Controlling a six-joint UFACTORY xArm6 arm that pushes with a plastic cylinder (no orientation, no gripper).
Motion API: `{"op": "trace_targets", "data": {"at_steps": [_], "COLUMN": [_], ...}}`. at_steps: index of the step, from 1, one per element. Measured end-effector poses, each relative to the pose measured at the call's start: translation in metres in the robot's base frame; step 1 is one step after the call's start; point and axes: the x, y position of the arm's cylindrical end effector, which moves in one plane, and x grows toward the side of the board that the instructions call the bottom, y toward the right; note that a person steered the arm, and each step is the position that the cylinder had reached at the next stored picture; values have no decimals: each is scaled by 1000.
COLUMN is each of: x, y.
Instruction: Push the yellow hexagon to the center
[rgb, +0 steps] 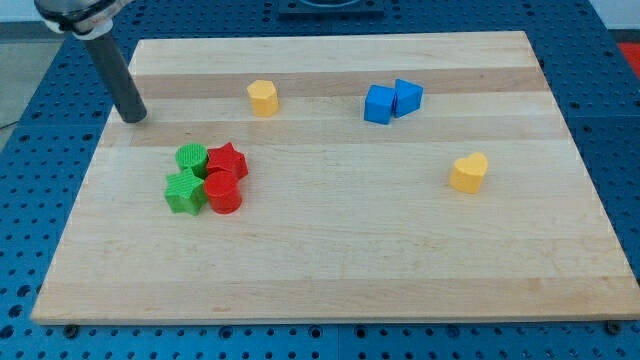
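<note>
The yellow hexagon (262, 97) stands on the wooden board (330, 260) near the view's top, left of the middle. My tip (132, 117) rests on the board at the upper left, well to the left of the hexagon and slightly lower, with bare board between them. A yellow heart (468, 172) lies at the right.
Two blue blocks (392, 101) touch each other at the top, right of the hexagon. A cluster at the left holds a green cylinder (191, 158), a green star (184, 192), a red star (227, 160) and a red cylinder (222, 192), below and right of my tip.
</note>
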Motion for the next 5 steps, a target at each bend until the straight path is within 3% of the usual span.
{"op": "trace_targets", "data": {"at_steps": [2,3,5], "x": [-56,-60,12], "y": [2,55,178]}}
